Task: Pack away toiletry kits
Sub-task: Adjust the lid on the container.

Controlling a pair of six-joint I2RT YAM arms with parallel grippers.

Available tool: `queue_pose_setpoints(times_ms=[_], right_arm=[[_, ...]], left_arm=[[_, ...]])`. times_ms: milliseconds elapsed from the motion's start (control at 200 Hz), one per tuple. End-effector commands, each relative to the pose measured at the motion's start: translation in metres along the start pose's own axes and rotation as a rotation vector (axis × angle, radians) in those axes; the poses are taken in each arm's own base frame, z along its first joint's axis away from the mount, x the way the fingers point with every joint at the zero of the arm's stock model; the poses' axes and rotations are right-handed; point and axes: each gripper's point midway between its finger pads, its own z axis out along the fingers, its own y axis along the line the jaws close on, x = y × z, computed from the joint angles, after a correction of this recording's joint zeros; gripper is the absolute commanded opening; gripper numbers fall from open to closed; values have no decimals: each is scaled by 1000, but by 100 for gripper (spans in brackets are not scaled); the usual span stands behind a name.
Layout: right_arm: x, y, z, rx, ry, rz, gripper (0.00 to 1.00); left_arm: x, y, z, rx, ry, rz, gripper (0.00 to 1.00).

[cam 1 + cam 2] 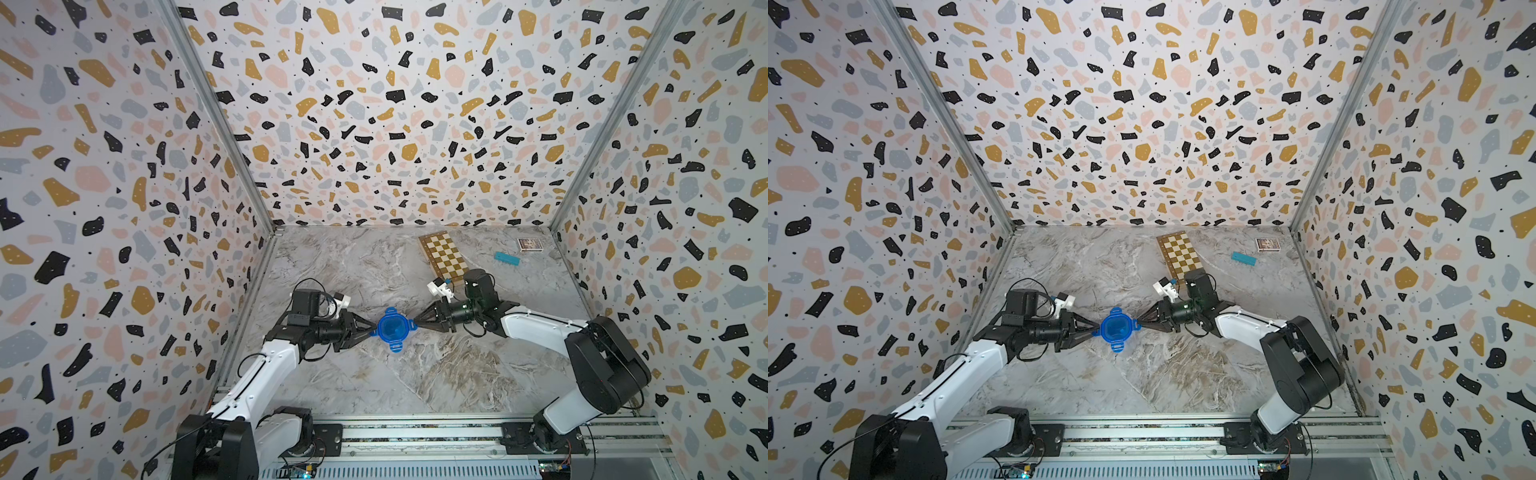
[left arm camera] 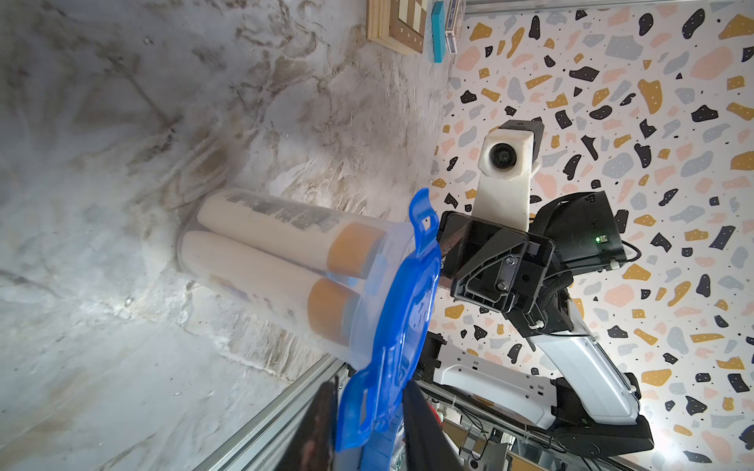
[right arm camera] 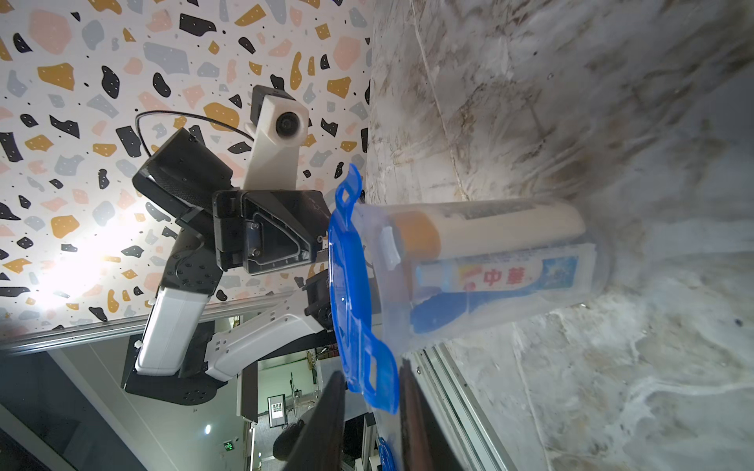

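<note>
- Where the two arms meet at the middle of the marbled surface [image 1: 415,374], the clear plastic tub [image 3: 530,304] stands upright with its blue lid [image 1: 392,328] lying on top.
- Inside the tub, two white orange-capped bottles [image 2: 277,222] stand side by side, caps up. A white tube [image 3: 510,277] and a blue toothbrush [image 3: 440,314] are beside them.
- The lid's tabs flare outward rather than lying against the tub wall.
- The left claw [image 2: 369,391] brackets one lid tab and the right claw [image 3: 372,375] brackets the opposite one, jaws narrowly apart. I cannot tell whether either is pinching its tab or only flanking it.
- Well apart, near the far right corner, lie a wooden chessboard [image 1: 444,255], a teal block [image 1: 507,258] and a small patterned box [image 1: 530,244]. None of them stands between the claws and the tub.
- The right arm [image 1: 478,291] covers the chessboard's near corner.
- In both top views the lid hides the contents. In the right wrist view one bottle is out of sight, and the tube masks part of the toothbrush.
</note>
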Motion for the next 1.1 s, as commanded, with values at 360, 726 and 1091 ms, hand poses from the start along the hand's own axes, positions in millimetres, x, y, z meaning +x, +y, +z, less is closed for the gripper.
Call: queue_pose_setpoints(times_ms=[360, 726, 1091], right_arm=[[-1, 16, 0, -16, -21, -79, 18], [2, 19, -3, -14, -52, -113, 9], [11, 25, -4, -6, -108, -146, 8]], left_arm=[[-8, -14, -2, 0, -11, 95, 23], [-13, -11, -2, -26, -31, 128, 14], [-31, -23, -2, -48, -47, 180, 9]])
